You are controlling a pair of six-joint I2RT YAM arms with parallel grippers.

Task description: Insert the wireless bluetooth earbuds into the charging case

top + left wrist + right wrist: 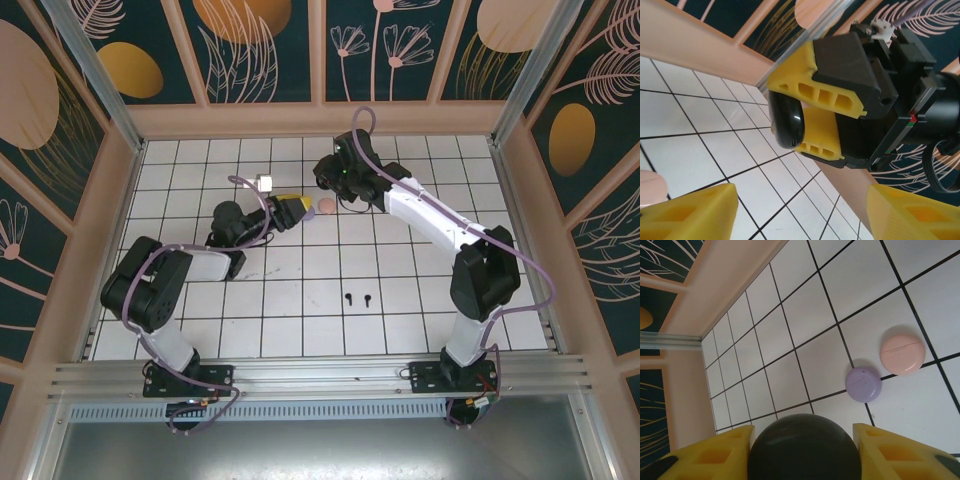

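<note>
- Right up against the right wrist cam is the right gripper (804, 432). Its yellow fingers are clamped on a glossy black round charging case (805, 455), held up off the white tiled tabletop (300, 330).
- The left gripper (802, 200) faces it, yellow fingers apart with nothing between them. From its own cam the black case is dead ahead at 12 o'clock, near but not touching.
- A peach-pink round case (902, 354) and a lilac round case (863, 384) lie on the tiles just beside each other, both looking shut. The lilac one is at about 8 o'clock from the pink.
- The bit that matters imo is the two tiny black stemmed earbuds (348, 299). They lie side by side on the tiles, well apart from both grippers.
- In the top view they're roughly 5 o'clock from the left gripper and 6 o'clock from the right. That's about equally far, but the left one is free, so I'd guess it does the fetching.
- The stems look like they run 12-to-6, heads at the 12 end, but they're too small to be sure.
</note>
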